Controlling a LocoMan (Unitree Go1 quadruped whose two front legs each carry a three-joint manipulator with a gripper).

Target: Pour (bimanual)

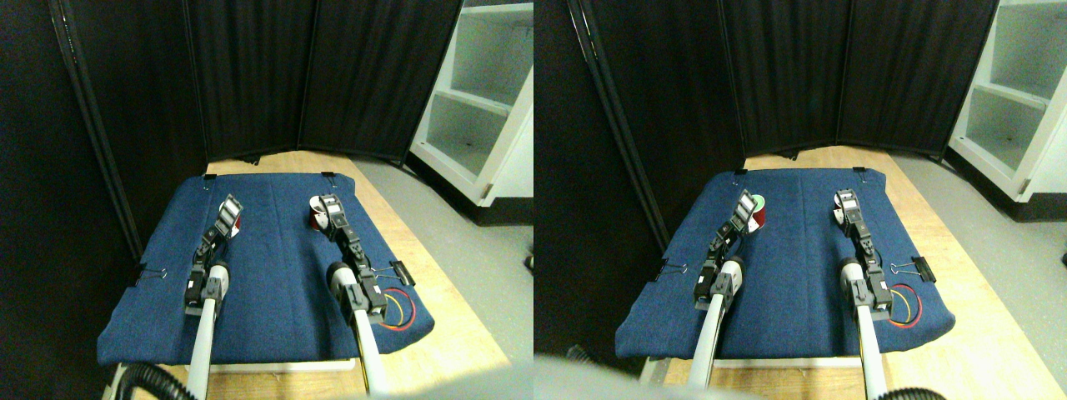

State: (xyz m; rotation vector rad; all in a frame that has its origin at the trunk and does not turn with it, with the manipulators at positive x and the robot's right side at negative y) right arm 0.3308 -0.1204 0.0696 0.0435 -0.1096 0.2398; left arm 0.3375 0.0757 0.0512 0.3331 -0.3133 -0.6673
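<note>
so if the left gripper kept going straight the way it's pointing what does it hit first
Probably the red cup right at the left gripper tip; they may already touch, depth is unclear. Beyond that lies only blue cloth.

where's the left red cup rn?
Stereo pair view: the left red cup sits on the blue cloth toward its far left, right at the left end effector; another red cup is by the right end effector.

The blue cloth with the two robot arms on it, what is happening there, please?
A two-armed robot reaches both manipulators out over a blue cloth clipped onto a wooden table. The left gripper is at a small red cup, and the right gripper is at a second red cup. Both cups stand at the far part of the cloth, apart from each other. No pouring is seen yet. How the jaws stand is too small to tell.
</note>
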